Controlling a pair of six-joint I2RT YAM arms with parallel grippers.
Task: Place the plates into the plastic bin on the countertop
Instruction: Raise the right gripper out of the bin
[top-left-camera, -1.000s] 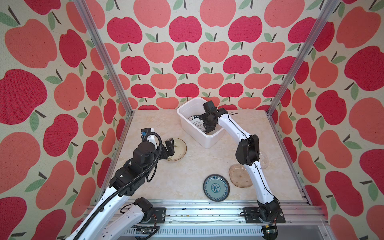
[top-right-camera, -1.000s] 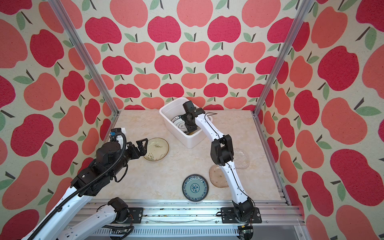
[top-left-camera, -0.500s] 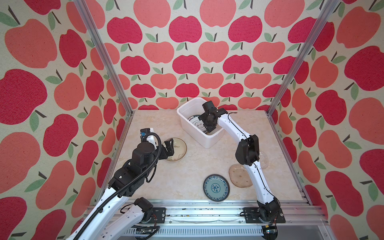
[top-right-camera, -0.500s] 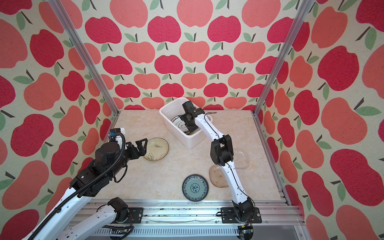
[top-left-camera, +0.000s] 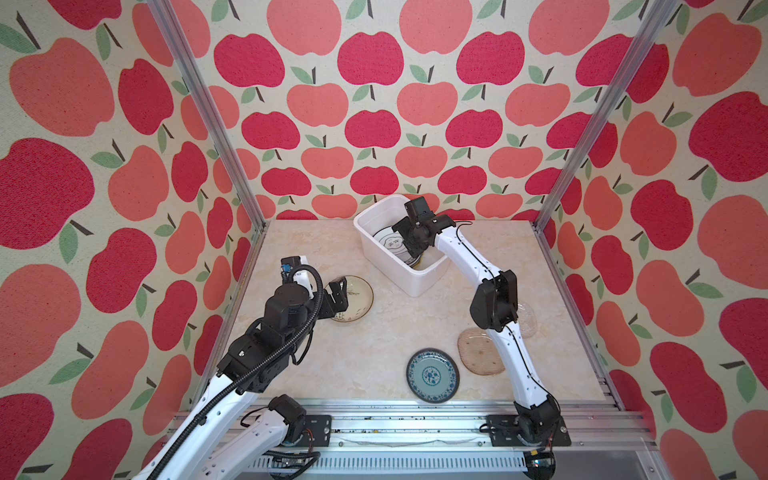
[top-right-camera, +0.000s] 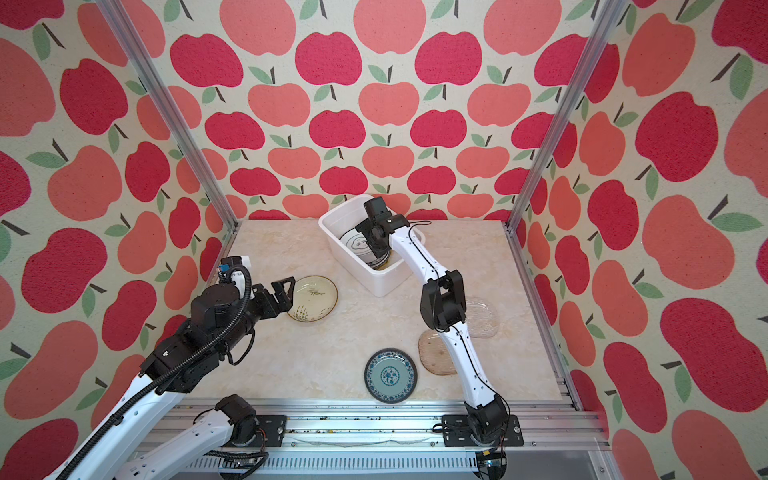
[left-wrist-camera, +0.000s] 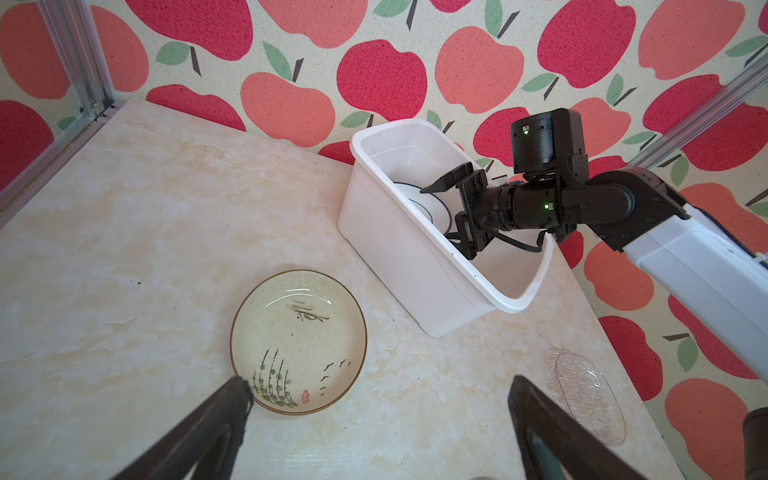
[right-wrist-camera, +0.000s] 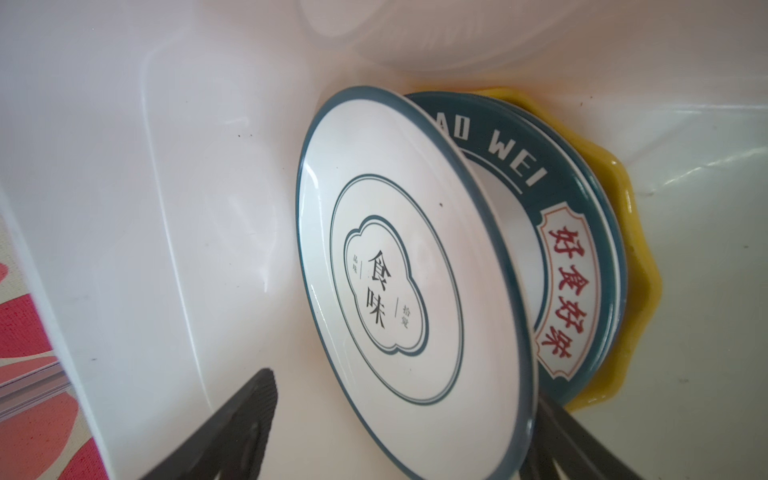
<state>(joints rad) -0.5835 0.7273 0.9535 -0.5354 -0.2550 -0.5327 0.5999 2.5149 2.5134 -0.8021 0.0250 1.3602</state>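
**Top views.** Bin (top-left-camera: 386, 266): deep white plastic tub with rounded corners and a rolled rim, upper centre, on the bench (top-left-camera: 316, 249), which is beige and marble-veined. White plate (top-left-camera: 392, 243) inside the bin. On the bench:
- cream plate (top-left-camera: 357, 297), round and glossy, left of centre
- blue plate (top-left-camera: 433, 375), round and patterned, lower centre
- oval plate (top-left-camera: 476, 353), beige and dotted, just right of the blue plate
- glass plate (top-left-camera: 528, 324), clear and ribbed, partly behind the right arm

Left arm bent; left end effector (top-left-camera: 338, 299) over the cream plate's left edge, fingers spread, empty. Right arm stretched up-frame with elbow raised; right end effector (top-left-camera: 413, 249) dipped into the bin.

**Left wrist.** Cream plate has a brown rim and painted reeds and birds, lower centre. One fingertip overlaps its rim; contact cannot be told. Right end effector over the bin, fingers parted.

**Right wrist.** White plate has a teal edge line and a cloud emblem. It leans tilted on the lettered plate (right-wrist-camera: 569, 291), which has a teal band. Yellow plate (right-wrist-camera: 636, 249), scalloped, lies behind both. Fingers spread either side of the white plate's lower rim, released: one clear of it, one just beside it.
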